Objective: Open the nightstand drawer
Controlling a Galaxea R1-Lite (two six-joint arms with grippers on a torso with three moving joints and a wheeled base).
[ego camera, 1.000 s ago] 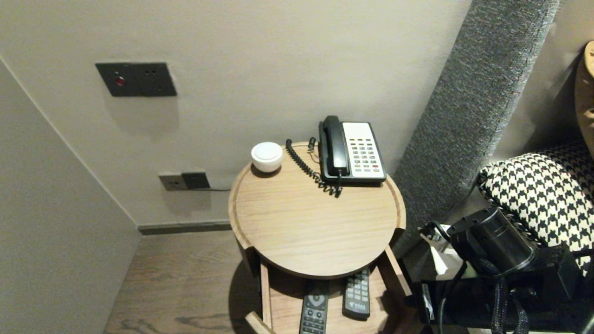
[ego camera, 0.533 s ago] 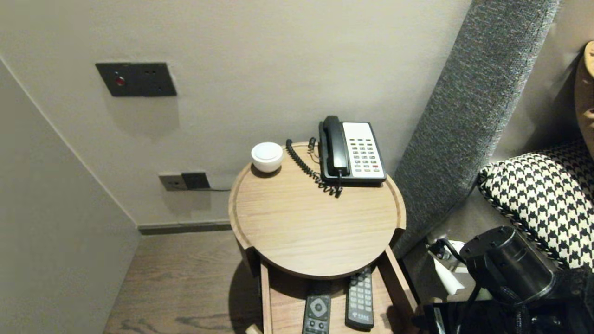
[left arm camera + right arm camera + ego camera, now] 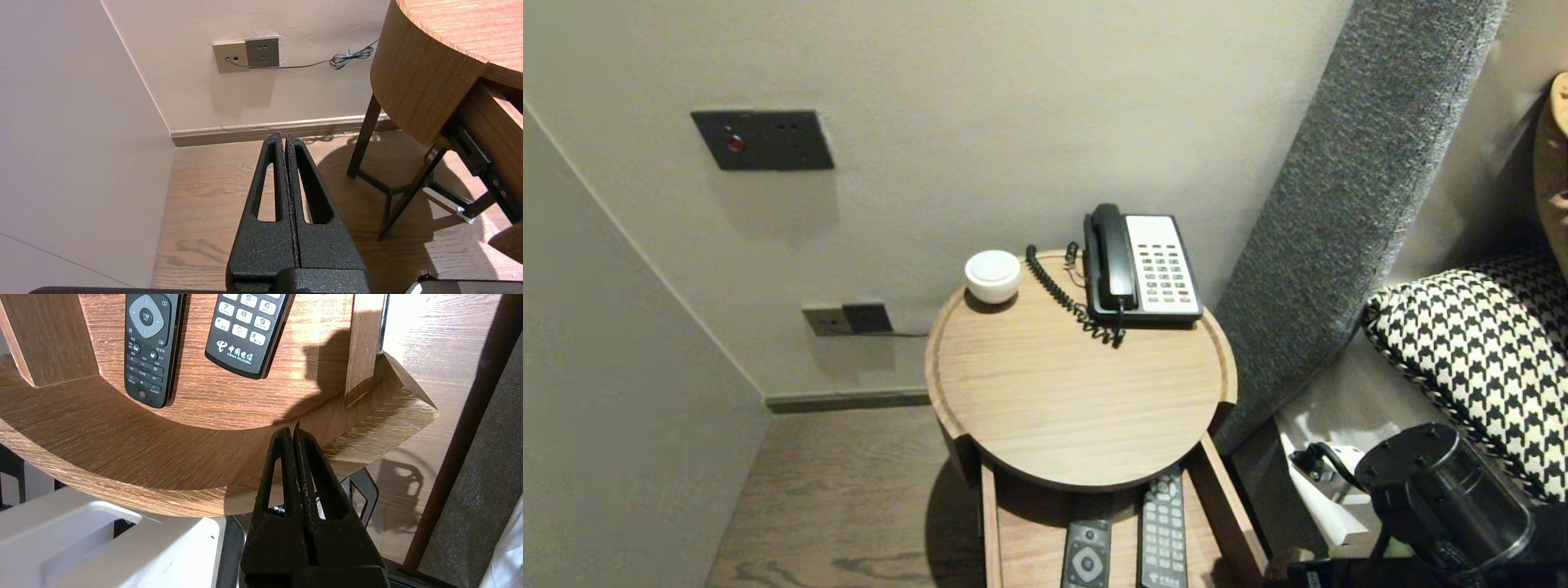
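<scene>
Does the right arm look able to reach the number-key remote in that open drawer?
Probably yes: the drawer is open, the number-key remote lies mostly uncovered, and the shut right claw sits close before its front.

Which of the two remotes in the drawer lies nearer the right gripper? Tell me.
The number-key remote with the white logo. The round-pad remote lies beside it, on its far side from the shut right gripper.

Both remotes (image 3: 1165,531) partly under tabletop (image 3: 1078,392)
</scene>
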